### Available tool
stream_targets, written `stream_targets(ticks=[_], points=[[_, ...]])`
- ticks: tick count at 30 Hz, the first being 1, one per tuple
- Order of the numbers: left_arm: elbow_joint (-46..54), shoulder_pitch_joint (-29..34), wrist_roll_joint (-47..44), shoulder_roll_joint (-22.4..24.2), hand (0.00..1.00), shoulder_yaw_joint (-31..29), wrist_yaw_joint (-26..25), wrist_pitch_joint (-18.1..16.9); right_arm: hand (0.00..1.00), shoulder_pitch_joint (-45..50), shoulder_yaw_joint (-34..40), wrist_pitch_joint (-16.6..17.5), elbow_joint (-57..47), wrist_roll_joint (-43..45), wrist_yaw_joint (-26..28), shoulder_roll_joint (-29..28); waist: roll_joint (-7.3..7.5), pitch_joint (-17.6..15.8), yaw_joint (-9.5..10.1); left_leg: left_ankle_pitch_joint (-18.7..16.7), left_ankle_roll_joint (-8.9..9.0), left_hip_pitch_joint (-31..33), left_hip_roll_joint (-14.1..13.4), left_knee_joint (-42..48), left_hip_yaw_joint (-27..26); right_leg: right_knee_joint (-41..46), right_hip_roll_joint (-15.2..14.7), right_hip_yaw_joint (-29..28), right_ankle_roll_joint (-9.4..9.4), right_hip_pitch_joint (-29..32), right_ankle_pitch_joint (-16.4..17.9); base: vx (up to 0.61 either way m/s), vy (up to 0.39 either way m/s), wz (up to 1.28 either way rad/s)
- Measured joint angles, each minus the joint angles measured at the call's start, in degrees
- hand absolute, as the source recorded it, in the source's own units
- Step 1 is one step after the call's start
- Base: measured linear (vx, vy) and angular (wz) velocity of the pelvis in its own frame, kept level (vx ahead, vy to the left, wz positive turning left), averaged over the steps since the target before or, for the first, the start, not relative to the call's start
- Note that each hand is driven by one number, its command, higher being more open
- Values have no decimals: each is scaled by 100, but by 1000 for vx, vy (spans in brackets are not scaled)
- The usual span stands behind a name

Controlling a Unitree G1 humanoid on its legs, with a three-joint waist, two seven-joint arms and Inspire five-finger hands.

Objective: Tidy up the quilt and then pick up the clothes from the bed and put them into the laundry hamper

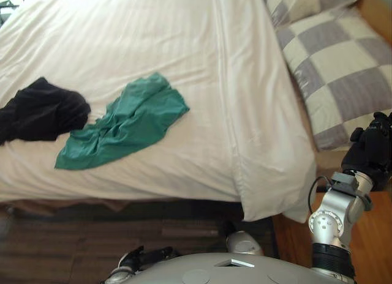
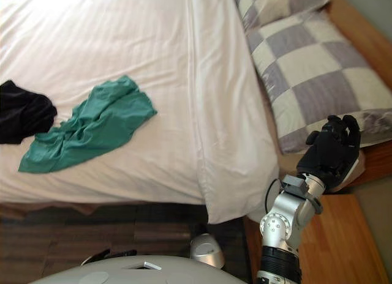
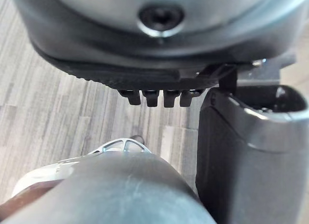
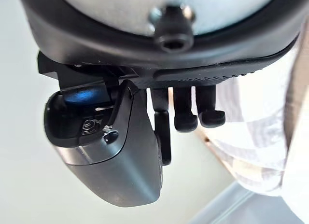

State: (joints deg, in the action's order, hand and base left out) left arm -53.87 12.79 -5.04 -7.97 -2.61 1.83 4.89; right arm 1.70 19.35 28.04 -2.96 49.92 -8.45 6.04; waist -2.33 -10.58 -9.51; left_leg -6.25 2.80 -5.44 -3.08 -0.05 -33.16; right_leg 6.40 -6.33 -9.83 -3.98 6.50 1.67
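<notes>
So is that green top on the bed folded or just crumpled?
Crumpled, not folded: the green top lies in loose wrinkles on the white quilt, one end bunched beside the black garment.

Checked pillows (image 2: 312,70) at the bedhead, grey plank floor (image 3: 43,98) (orange wood (image 2: 343,247) bedside).

Soft daylight fills the room. The quilt (image 1: 122,45) glows brightest toward 11 o'clock, almost washed out. Its folds cast faint grey shadows. Under the bed edge, at 7 o'clock, the floor (image 1: 73,241) is dark. The right hand (image 4: 116,161) looks dark, with a soft shine on its thumb.
</notes>
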Motion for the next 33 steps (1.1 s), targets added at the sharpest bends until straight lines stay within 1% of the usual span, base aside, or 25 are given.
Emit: stream_targets(ticks=[1,2,3,4,5,6,7,8,11,13,16,18,19,20,21,22,23,24,25,26,27,29,30,32,33], points=[[122,-75,-136,42,100,8,-3,-89,0,-193,-38,66,-32,15,-5,1,-102,-228,33,13,-49,182,55,74,8,103,-64,-8,-1,204,0,-152,8,7],[185,-166,-255,115,100,58,-32,-161,0,-379,-67,135,-33,62,0,-3,-227,-440,113,11,-97,340,95,147,-6,205,-109,-33,-4,397,1,-146,13,2],[224,-193,-353,140,100,80,-46,-208,0,-444,-80,148,-33,71,4,-5,-297,-534,157,8,-114,422,114,189,-16,262,-136,-44,-32,495,12,-117,11,2],[300,-209,-444,185,100,137,-77,-280,0,-528,-116,149,-33,137,20,-5,-421,-669,194,18,-146,544,167,218,-28,363,-191,-97,-164,659,36,-90,7,-2],[384,-215,-621,265,100,185,-128,-344,0,-589,-209,155,-36,300,43,-16,-558,-814,241,14,-164,671,178,283,-83,480,-206,-147,-170,838,40,-77,3,-6],[416,-224,-659,284,100,184,-146,-373,0,-597,-253,158,-36,360,58,-33,-613,-879,276,10,-172,740,181,313,-117,518,-211,-175,-177,927,44,-63,-8,-14],[475,-265,-713,363,100,187,-185,-425,0,-588,-367,180,-35,491,67,-66,-707,-1018,302,11,-174,873,184,370,-148,623,-223,-218,-196,1102,56,-48,-22,-13],[495,-313,-852,372,100,222,-230,-513,0,-582,-473,237,-30,497,68,-159,-764,-1181,313,24,-193,961,189,396,-191,742,-240,-270,-236,1265,82,-44,-28,-11],[496,-385,-915,402,100,224,-292,-705,0,-559,-730,474,-20,489,207,-218,-828,-1413,291,38,-208,1197,185,487,-275,947,-223,-363,-263,1607,101,-33,-46,-11],[470,-399,-1119,406,100,216,-312,-924,0,-563,-900,730,56,457,399,-215,-815,-1529,293,44,-213,1316,179,521,-360,1070,-186,-469,-265,1821,102,-5,-46,-17],[258,-470,-1299,397,100,196,-306,-1266,0,-472,-1131,1018,627,453,833,-147,-746,-1589,284,40,-209,1322,132,584,-426,1098,-130,-520,-264,1846,103,9,-48,-11],[177,-543,-1373,374,100,153,-306,-1390,0,-412,-1210,1030,829,434,981,-131,-672,-1635,267,27,-191,1310,115,601,-465,1099,-73,-551,-264,1846,102,-5,-29,-11],[108,-621,-1509,329,100,133,-321,-1400,0,-323,-1237,1018,1050,396,1097,-101,-582,-1657,266,-1,-170,1307,89,645,-510,1085,-48,-589,-265,1843,97,-10,-32,-18],[79,-696,-1575,326,100,33,-342,-1404,0,-164,-1286,963,1306,231,1175,-58,-479,-1666,267,-65,-162,1309,33,748,-548,1045,-18,-612,-277,1820,88,-2,-40,-20],[57,-782,-1655,333,100,-4,-369,-1403,0,4,-1332,849,1523,191,1197,10,-410,-1660,272,-113,-149,1304,-13,817,-565,1029,7,-625,-281,1785,81,17,-33,-13],[25,-891,-1721,370,100,0,-402,-1396,0,158,-1336,684,1839,115,1200,58,-353,-1650,274,-162,-139,1294,-69,899,-572,984,21,-606,-272,1711,72,53,-27,-9],[-24,-1028,-1731,464,100,62,-427,-1369,0,329,-1334,417,2448,-51,1202,68,-251,-1595,275,-221,-112,1282,-137,973,-594,875,55,-590,-243,1626,24,63,-15,-7],[-20,-1083,-1707,420,100,105,-374,-1344,0,408,-1334,281,2747,-103,1194,53,-202,-1561,286,-248,-94,1285,-183,1007,-601,812,78,-580,-232,1591,0,90,-15,-11],[-11,-1200,-1701,381,100,201,-370,-1342,100,545,-1365,-20,3399,-267,1191,-3,-116,-1496,296,-279,-59,1254,-255,1040,-614,689,123,-565,-214,1495,-46,101,-15,-12],[-7,-1313,-1702,436,100,234,-421,-1306,100,711,-1394,-344,3992,-367,1175,-62,-65,-1455,310,-339,-8,1180,-329,1095,-629,606,154,-543,-202,1372,-64,107,-11,-12],[-8,-1341,-1683,481,100,239,-447,-1282,100,813,-1400,-462,4230,-470,1176,-125,-48,-1427,308,-364,12,1133,-363,1109,-637,576,155,-535,-201,1309,-64,124,-5,-16],[1,-1341,-1681,607,100,246,-490,-1092,100,1352,-1522,-769,4604,-849,1224,-293,-15,-1148,273,-423,104,961,-448,1079,-701,482,227,-496,-202,1147,-64,135,-8,-21],[-8,-1341,-1681,636,100,249,-492,-1020,100,1469,-1529,-784,4611,-944,1220,-274,-1,-1090,263,-432,119,887,-464,1067,-722,446,234,-466,-202,1068,-65,137,-6,-16],[-71,-1288,-1575,752,100,305,-481,-708,100,1704,-1555,-848,4790,-1304,1346,-288,91,-724,257,-419,165,577,-529,930,-734,368,292,-233,-202,766,-64,142,-6,0],[-75,-1248,-1477,764,100,338,-468,-647,100,1716,-1555,-865,4853,-1362,1404,-313,134,-604,257,-406,188,505,-534,872,-725,319,298,-183,-202,685,-64,118,-18,15]])
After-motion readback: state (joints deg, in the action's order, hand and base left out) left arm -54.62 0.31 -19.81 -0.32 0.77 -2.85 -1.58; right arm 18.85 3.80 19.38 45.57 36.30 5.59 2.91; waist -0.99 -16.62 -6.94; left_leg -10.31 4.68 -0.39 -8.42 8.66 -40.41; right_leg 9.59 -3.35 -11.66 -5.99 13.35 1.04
